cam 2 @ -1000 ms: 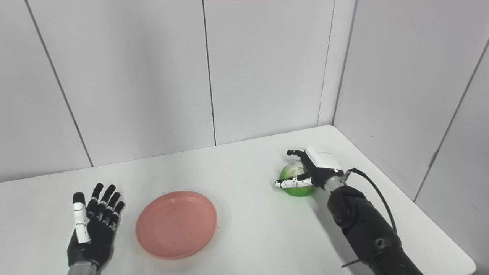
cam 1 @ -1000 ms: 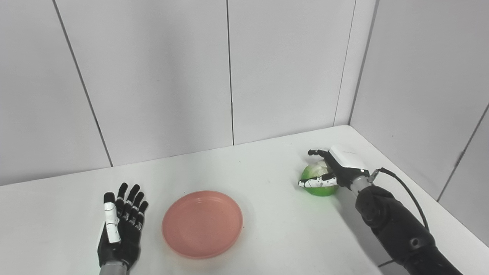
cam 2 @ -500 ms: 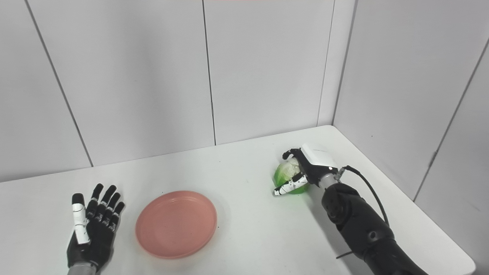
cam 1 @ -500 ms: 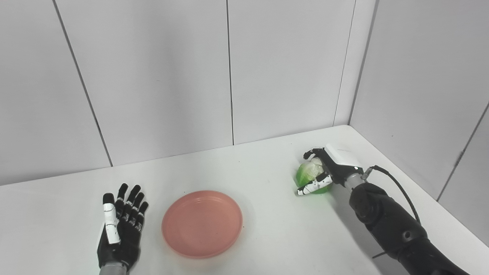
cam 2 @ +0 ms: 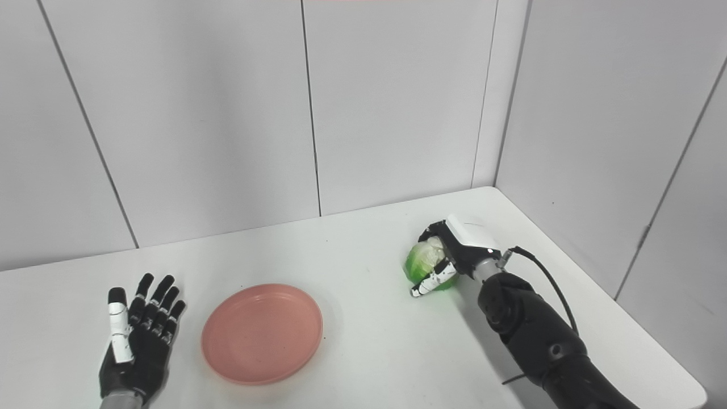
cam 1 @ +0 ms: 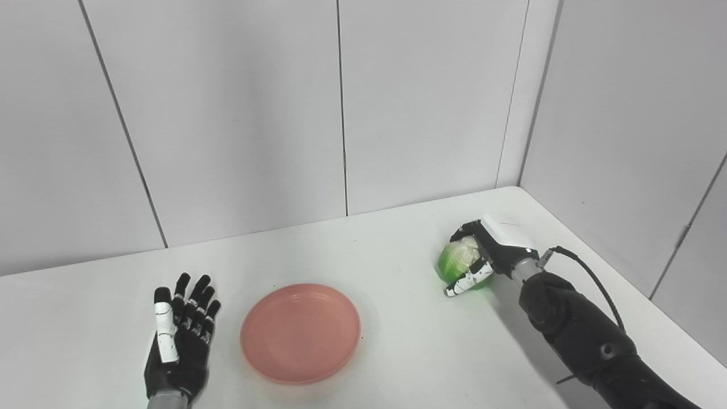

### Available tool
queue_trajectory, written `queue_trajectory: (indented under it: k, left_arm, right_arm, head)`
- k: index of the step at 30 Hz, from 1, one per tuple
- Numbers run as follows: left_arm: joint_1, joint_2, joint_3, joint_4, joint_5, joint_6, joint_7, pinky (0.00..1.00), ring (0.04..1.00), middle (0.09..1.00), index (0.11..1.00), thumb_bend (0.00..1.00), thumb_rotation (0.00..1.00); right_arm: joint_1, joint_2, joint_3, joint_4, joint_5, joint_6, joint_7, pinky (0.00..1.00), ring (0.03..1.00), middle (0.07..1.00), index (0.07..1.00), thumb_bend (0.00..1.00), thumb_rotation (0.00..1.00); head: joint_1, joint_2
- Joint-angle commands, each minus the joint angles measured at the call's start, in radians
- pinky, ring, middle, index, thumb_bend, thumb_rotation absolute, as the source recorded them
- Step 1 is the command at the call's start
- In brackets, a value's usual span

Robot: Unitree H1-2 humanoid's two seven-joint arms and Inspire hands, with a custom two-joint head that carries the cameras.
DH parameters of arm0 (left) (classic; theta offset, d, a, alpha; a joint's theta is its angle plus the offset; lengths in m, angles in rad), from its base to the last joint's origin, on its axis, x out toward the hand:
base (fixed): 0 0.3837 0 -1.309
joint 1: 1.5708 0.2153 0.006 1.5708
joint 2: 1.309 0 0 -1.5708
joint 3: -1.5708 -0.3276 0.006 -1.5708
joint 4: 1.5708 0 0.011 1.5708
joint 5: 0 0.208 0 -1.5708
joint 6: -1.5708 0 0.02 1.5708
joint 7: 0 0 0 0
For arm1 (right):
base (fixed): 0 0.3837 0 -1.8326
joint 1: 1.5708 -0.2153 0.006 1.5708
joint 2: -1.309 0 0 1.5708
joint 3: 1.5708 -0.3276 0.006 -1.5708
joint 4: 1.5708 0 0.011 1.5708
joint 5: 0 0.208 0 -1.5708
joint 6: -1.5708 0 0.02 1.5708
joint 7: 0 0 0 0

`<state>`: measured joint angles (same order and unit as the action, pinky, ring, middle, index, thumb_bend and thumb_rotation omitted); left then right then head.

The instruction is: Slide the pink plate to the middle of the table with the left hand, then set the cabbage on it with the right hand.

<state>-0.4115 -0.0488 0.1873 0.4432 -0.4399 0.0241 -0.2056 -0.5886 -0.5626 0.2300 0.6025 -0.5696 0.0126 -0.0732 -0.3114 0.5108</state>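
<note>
The pink plate (cam 1: 301, 333) lies flat on the white table (cam 1: 397, 352), left of its middle. My left hand (cam 1: 180, 335) rests open and empty on the table, a short way left of the plate. The green cabbage (cam 1: 454, 262) is at the right side of the table. My right hand (cam 1: 493, 250) is closed around it from the right, with the thumb under its front and the fingers over its top. I cannot tell whether the cabbage is off the table. It also shows in the right eye view (cam 2: 420, 261).
Grey wall panels stand behind the table and along its right side. A black cable (cam 1: 590, 278) loops off my right forearm. The table's right edge runs close by that arm.
My right hand has closed tighter on the cabbage and drawn it slightly left. The left hand and the plate have not moved.
</note>
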Motion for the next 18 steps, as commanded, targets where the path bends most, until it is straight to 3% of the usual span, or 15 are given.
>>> queue_trajectory:
  k: [1, 3, 12, 18]
  left_arm:
    - [0.033, 0.005, -0.004, 0.037, 0.001, 0.072, 0.013, 1.00, 0.984, 0.932, 0.999, 0.88, 0.84]
    - [0.032, 0.004, -0.004, 0.037, 0.000, 0.073, 0.012, 1.00, 0.984, 0.934, 1.000, 0.88, 0.84]
    - [0.028, 0.002, -0.003, 0.039, 0.007, 0.070, 0.022, 1.00, 0.970, 0.925, 0.992, 0.87, 0.84]
    - [0.030, 0.002, -0.007, 0.035, 0.015, 0.071, 0.028, 1.00, 0.970, 0.922, 0.990, 0.87, 0.84]
  right_arm:
    - [0.026, 0.007, 0.020, 0.016, -0.001, 0.020, 0.047, 0.26, 0.339, 0.433, 0.504, 0.53, 0.00]
    - [0.026, 0.003, 0.022, 0.006, -0.004, 0.022, 0.049, 0.31, 0.384, 0.462, 0.493, 0.53, 0.00]
    - [0.028, -0.002, 0.012, -0.021, 0.011, 0.012, 0.053, 0.35, 0.423, 0.482, 0.485, 0.53, 0.00]
    - [0.035, -0.016, -0.002, -0.120, 0.023, 0.026, 0.088, 0.38, 0.443, 0.488, 0.483, 0.53, 0.00]
  head:
    - [0.000, 0.000]
    - [0.000, 0.000]
    - [0.001, 0.000]
    - [0.007, -0.002]
